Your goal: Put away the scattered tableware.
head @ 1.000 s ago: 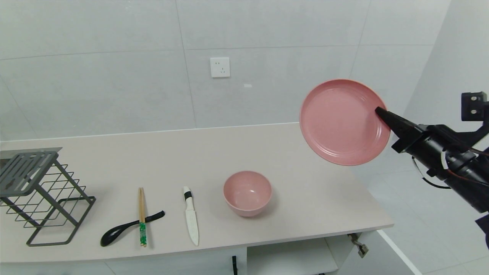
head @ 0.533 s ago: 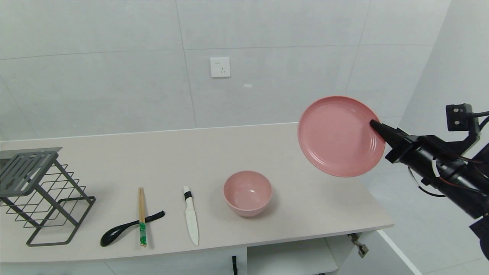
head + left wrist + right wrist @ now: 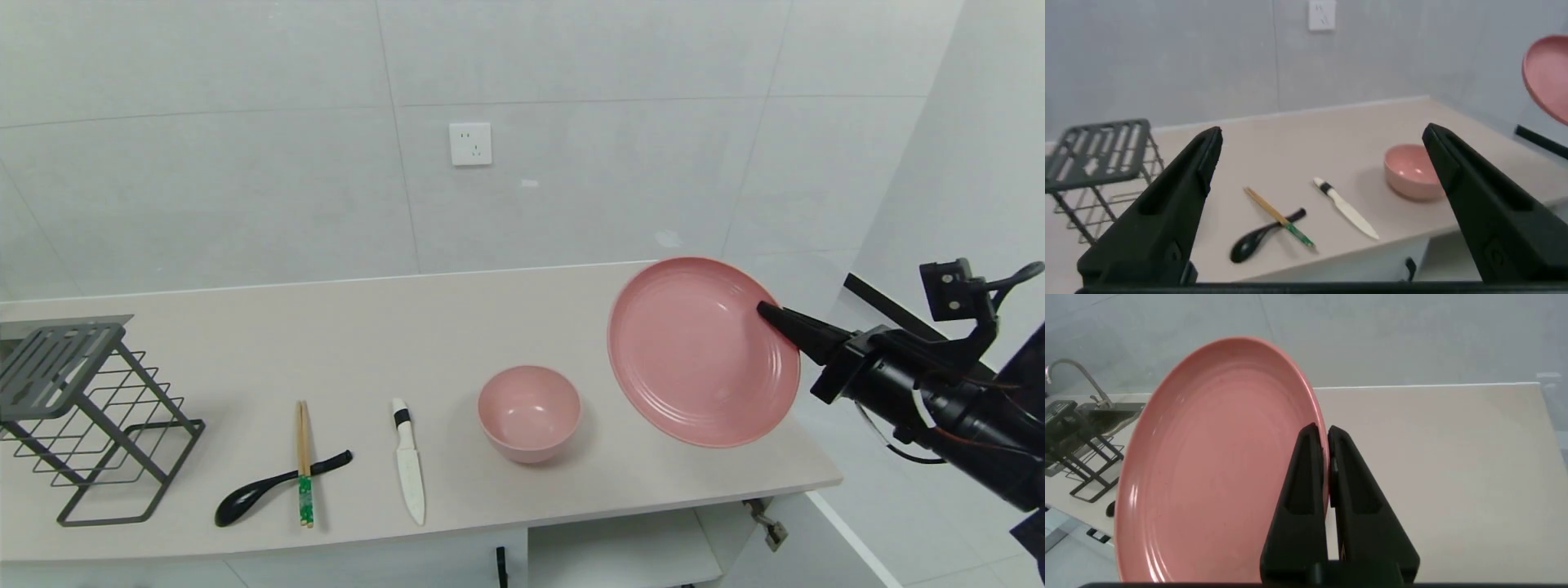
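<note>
Only the plate is in hand, its rim clamped in the right gripper and tilted above the counter, while bowl, knife, chopsticks and spoon lie untouched to that gripper's left, the rack beyond them; the left gripper hangs with its jaws apart.

Wall socket above beige countertop

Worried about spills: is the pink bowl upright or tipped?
Upright: the pink bowl rests base-down on the counter, opening facing up.
</note>
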Motion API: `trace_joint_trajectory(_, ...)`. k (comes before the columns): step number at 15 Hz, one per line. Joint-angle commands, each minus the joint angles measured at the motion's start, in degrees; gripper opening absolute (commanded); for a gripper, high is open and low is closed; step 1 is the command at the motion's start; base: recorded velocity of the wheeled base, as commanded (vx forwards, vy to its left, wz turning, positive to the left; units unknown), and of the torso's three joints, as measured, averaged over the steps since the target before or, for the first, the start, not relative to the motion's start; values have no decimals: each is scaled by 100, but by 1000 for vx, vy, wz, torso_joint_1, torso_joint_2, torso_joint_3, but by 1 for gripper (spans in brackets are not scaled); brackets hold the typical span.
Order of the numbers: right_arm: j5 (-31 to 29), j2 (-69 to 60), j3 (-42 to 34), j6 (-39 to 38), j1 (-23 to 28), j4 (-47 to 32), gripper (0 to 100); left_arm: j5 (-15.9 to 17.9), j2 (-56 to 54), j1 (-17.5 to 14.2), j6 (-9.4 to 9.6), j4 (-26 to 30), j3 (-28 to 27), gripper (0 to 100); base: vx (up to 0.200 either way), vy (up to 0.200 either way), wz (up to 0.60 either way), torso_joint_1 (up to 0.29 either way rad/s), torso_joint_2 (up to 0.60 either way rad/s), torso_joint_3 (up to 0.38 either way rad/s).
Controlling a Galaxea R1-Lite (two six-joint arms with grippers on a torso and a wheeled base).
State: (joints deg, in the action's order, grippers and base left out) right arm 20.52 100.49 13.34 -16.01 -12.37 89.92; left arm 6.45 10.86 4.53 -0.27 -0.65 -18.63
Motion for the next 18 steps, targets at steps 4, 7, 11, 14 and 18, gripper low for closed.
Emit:
trace_joint_trajectory(4,14,-179,-94,1,-46,8,0,243,2570,619,-298,-849,79,100,0,0,0,0,0,0)
trace_joint_trajectory(7,5,-187,-165,203,-143,8,0,577,3387,891,-263,-1438,61,100,0,0,0,0,0,0)
trace_joint_trajectory(11,5,-284,-270,344,-327,8,0,972,4618,1049,-448,-2027,17,100,0,0,0,0,0,0)
trace_joint_trajectory(14,5,-319,-261,335,-310,8,0,999,5532,1067,-615,-2467,-80,100,0,0,0,0,0,0)
trace_joint_trajectory(18,-4,-513,-270,309,-169,8,0,990,6903,1111,-659,-2950,-950,100,0,0,0,0,0,0)
